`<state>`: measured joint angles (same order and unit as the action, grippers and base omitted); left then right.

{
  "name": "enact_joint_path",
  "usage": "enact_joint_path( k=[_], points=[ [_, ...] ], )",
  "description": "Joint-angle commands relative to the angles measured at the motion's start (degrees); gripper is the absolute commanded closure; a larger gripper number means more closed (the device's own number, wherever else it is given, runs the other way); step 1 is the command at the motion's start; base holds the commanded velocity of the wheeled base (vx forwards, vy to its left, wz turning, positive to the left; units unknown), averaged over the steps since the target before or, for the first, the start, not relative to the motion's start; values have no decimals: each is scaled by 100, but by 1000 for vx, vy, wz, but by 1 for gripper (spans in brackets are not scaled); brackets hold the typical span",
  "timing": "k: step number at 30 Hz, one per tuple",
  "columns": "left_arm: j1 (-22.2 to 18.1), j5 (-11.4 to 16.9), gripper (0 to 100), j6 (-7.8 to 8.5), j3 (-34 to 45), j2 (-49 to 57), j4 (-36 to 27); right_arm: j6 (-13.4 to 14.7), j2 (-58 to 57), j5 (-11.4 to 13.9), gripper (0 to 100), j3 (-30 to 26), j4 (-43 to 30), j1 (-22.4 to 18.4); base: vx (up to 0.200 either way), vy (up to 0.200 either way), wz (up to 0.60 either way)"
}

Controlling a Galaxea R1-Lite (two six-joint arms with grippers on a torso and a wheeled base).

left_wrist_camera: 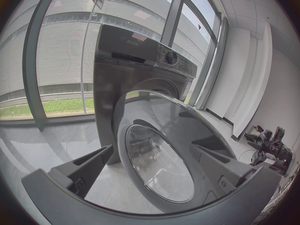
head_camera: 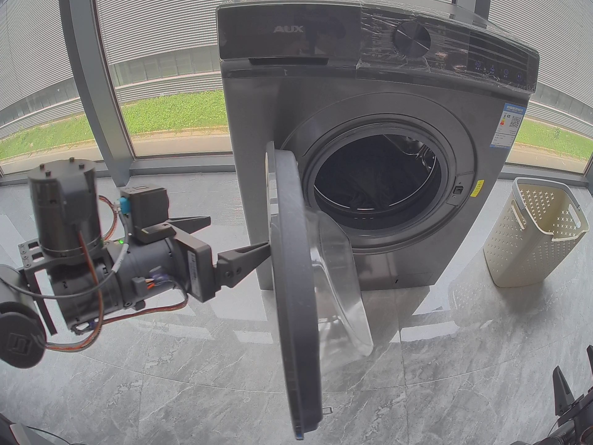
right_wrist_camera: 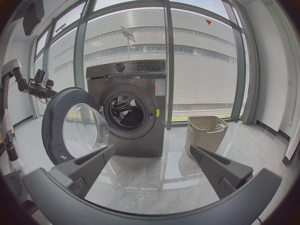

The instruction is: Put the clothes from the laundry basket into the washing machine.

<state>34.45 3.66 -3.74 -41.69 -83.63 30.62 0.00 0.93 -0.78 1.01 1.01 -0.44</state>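
The grey washing machine [head_camera: 370, 94] stands ahead with its round door [head_camera: 296, 292] swung wide open. Its drum [head_camera: 377, 177] is dark in the head view; in the right wrist view, dark cloth [right_wrist_camera: 128, 118] lies inside the drum. The cream laundry basket [head_camera: 536, 230] stands on the floor to the machine's right, and the part of its inside that I see holds nothing. My left gripper [head_camera: 238, 236] is open at the door's outer face, one fingertip [head_camera: 262, 251] at the door's rim. My right gripper [right_wrist_camera: 151, 153] hangs open, well back from machine and basket [right_wrist_camera: 206, 135].
Glossy marble floor [head_camera: 463, 353] spreads around the machine. Tall windows with grey frames [head_camera: 92, 69] run behind it. The open door [right_wrist_camera: 72, 125] juts out into the floor space left of the drum opening. A white wall [left_wrist_camera: 250, 78] stands on the right side.
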Motion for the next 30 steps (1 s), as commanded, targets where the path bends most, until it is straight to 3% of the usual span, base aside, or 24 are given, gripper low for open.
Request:
enact_joint_path(
  k=[1,9,13,18,30],
  points=[
    [158,-23,0,-144,-322,-743,225,0,-93,-1,0,-101,4,0,0,0,0],
    [317,-208,0,-311,-823,-1279,462,0,-93,-1,0,-101,4,-9,0,0,0],
    [422,-287,0,-469,-1087,-1525,629,0,-93,-1,0,-101,4,0,0,0,0],
    [431,-304,0,-496,-1315,-1797,805,0,-93,-1,0,-101,4,0,0,0,0],
    [457,-761,0,-733,-2335,-2782,1359,0,-93,-1,0,-101,4,0,0,0,0]
  ],
)
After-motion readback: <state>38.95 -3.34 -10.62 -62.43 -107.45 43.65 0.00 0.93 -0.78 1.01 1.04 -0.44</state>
